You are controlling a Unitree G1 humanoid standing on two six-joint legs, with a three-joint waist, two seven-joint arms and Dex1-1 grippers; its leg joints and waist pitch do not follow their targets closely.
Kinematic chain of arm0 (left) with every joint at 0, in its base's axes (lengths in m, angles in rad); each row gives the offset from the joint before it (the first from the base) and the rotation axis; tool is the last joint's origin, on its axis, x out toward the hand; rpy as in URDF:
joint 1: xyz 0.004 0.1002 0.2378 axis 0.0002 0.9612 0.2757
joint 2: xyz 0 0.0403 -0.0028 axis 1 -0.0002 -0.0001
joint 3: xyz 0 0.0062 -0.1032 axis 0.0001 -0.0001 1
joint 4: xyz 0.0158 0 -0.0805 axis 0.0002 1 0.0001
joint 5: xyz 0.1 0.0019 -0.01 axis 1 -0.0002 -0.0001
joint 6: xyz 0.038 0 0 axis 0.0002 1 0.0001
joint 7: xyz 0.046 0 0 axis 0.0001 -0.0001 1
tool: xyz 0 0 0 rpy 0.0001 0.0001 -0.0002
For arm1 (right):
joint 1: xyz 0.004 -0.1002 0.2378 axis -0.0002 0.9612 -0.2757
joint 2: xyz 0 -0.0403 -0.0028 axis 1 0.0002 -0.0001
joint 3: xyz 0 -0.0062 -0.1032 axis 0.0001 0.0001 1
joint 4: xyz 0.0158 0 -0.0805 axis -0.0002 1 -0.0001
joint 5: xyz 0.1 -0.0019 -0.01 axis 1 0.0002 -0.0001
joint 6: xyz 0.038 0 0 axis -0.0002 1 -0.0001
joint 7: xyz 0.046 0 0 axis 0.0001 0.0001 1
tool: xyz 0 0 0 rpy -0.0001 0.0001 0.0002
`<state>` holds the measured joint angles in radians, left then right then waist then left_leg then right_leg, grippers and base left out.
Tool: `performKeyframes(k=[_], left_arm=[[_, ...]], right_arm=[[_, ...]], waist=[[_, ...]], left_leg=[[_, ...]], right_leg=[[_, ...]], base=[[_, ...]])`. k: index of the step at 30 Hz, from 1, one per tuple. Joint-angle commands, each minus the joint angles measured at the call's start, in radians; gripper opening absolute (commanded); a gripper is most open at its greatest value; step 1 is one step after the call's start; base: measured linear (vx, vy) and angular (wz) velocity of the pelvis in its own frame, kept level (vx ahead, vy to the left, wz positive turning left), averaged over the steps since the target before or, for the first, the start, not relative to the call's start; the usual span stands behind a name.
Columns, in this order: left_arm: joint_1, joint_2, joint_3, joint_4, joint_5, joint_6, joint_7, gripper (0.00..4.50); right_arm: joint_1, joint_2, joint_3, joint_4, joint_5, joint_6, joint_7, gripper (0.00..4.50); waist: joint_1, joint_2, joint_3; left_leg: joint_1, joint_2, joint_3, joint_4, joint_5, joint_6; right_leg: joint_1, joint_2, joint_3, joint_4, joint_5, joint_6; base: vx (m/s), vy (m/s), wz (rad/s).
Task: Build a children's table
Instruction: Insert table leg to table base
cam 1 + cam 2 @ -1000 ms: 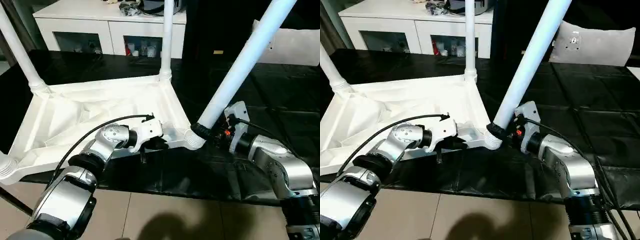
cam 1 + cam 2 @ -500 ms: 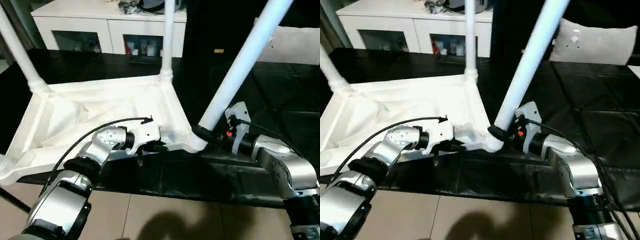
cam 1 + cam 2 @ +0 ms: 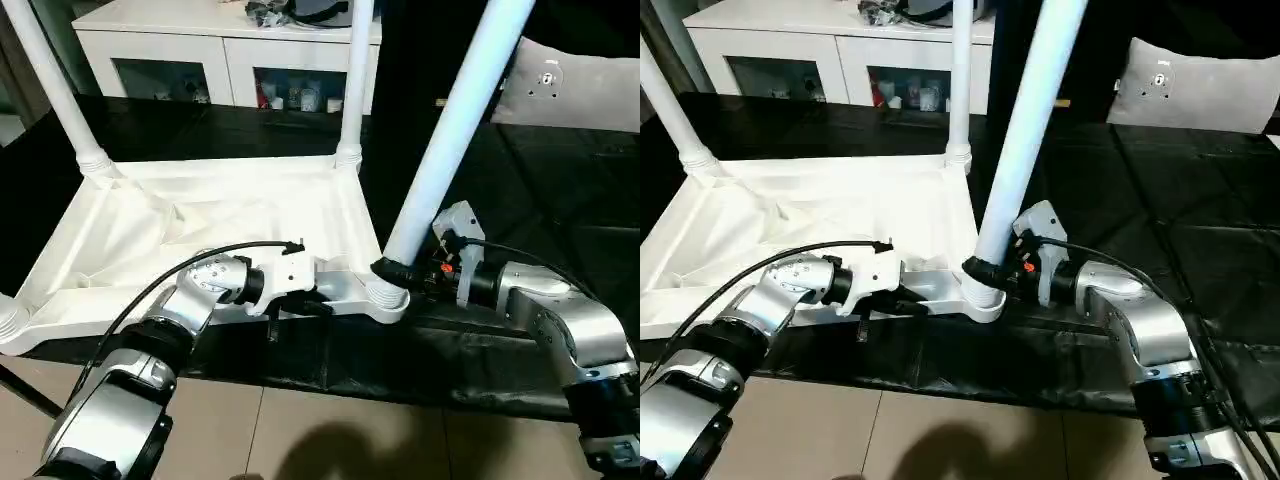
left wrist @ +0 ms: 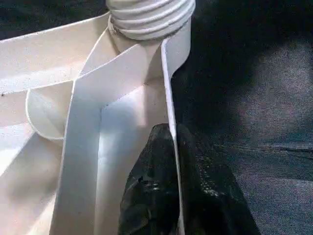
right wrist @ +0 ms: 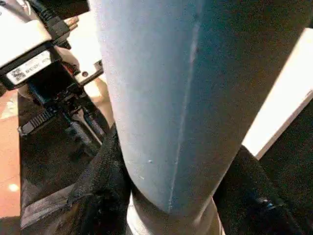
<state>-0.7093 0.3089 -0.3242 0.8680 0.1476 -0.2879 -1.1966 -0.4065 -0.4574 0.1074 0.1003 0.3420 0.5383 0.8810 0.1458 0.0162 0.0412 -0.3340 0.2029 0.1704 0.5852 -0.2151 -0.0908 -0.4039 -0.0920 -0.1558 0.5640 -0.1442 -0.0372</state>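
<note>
**Q:** So where does the table stand, and what are the arms doing?

**A:** The tabletop lies upside down on a black-covered bench, reaching its near edge. Three legs rise from corner sockets. The fourth leg leans in the near right socket. The right pincer grips that leg at its base, fingers wrapped around the tube. The left pincer is pinched nearly closed on the tabletop's near rim, one finger either side of the thin wall.

**Q:** How should this step go?

**A:** I would bring the leg upright over the socket, then press or twist it down while the left pincer keeps the rim steady. Whether it is fully seated I cannot tell; the collar is partly hidden.

**Q:** Any containers?

**A:** A white cabinet beyond the bench's far edge has glass doors, with small items inside, too blurred to name.
</note>
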Motion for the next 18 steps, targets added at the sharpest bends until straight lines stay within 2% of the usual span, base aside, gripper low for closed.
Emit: performKeyframes(k=[1,4,6,7,11,12,13,14,18], left_arm=[[0.021,0.009,-0.045,-0.019,0.019,0.006,-0.041,0.00],[0.025,0.012,-0.043,-0.030,0.021,0.012,-0.042,0.00],[0.029,0.016,-0.042,-0.039,0.021,0.016,-0.044,0.00],[0.031,0.018,-0.042,-0.041,0.022,0.017,-0.045,0.00],[0.037,0.022,-0.049,-0.054,0.027,0.022,-0.048,0.00],[0.037,0.022,-0.050,-0.057,0.027,0.023,-0.047,0.00],[0.039,0.022,-0.051,-0.060,0.027,0.024,-0.047,0.00],[0.042,0.022,-0.053,-0.067,0.029,0.027,-0.045,0.00],[0.045,0.025,-0.055,-0.075,0.031,0.031,-0.048,0.00]], right_arm=[[-0.030,-0.012,0.002,0.007,-0.001,0.000,0.015,1.89],[-0.033,-0.014,0.001,0.015,-0.005,-0.009,0.025,1.89],[-0.038,-0.014,-0.002,0.017,0.000,-0.011,0.030,1.89],[-0.041,-0.016,-0.006,0.017,0.006,-0.007,0.035,1.89],[-0.045,-0.037,0.005,0.014,0.020,0.011,0.084,1.89],[-0.045,-0.042,0.012,0.017,0.015,0.013,0.091,1.89],[-0.048,-0.046,0.020,0.026,0.006,0.012,0.095,1.89],[-0.053,-0.047,0.029,0.039,-0.002,0.015,0.100,1.89],[-0.065,-0.054,0.054,0.060,-0.025,0.020,0.106,1.89]], waist=[[-0.001,-0.015,-0.068],[-0.003,-0.016,-0.068],[-0.002,-0.008,-0.067],[-0.003,-0.011,-0.068],[-0.001,-0.011,-0.068],[-0.001,-0.013,-0.068],[-0.002,-0.020,-0.067],[-0.001,-0.016,-0.068],[-0.001,-0.016,-0.069]], left_leg=[[-0.009,0.033,-0.004,-0.064,-0.085,0.060],[-0.009,0.033,-0.004,-0.063,-0.084,0.060],[-0.008,0.033,-0.004,-0.063,-0.084,0.058],[-0.008,0.034,-0.004,-0.063,-0.084,0.058],[-0.009,0.035,-0.004,-0.062,-0.086,0.062],[-0.009,0.033,-0.004,-0.062,-0.088,0.062],[-0.010,0.032,-0.003,-0.062,-0.089,0.064],[-0.010,0.032,-0.003,-0.062,-0.085,0.063],[-0.010,0.033,-0.004,-0.061,-0.075,0.063]], right_leg=[[0.065,-0.078,0.066,-0.060,-0.340,-0.071],[0.064,-0.077,0.066,-0.060,-0.344,-0.072],[0.063,-0.077,0.066,-0.062,-0.342,-0.073],[0.064,-0.076,0.066,-0.061,-0.334,-0.075],[0.066,-0.076,0.066,-0.058,-0.323,-0.080],[0.066,-0.075,0.065,-0.059,-0.328,-0.079],[0.066,-0.075,0.065,-0.060,-0.337,-0.075],[0.066,-0.076,0.065,-0.059,-0.342,-0.075],[0.065,-0.075,0.065,-0.058,-0.338,-0.075]], base=[[0.000,0.000,0.00],[0.000,0.000,0.00],[0.000,0.000,0.00],[0.000,0.000,0.00],[0.000,0.000,0.00],[0.000,0.000,0.00],[0.000,0.000,0.00],[0.000,0.000,0.00],[0.000,0.000,0.00]])
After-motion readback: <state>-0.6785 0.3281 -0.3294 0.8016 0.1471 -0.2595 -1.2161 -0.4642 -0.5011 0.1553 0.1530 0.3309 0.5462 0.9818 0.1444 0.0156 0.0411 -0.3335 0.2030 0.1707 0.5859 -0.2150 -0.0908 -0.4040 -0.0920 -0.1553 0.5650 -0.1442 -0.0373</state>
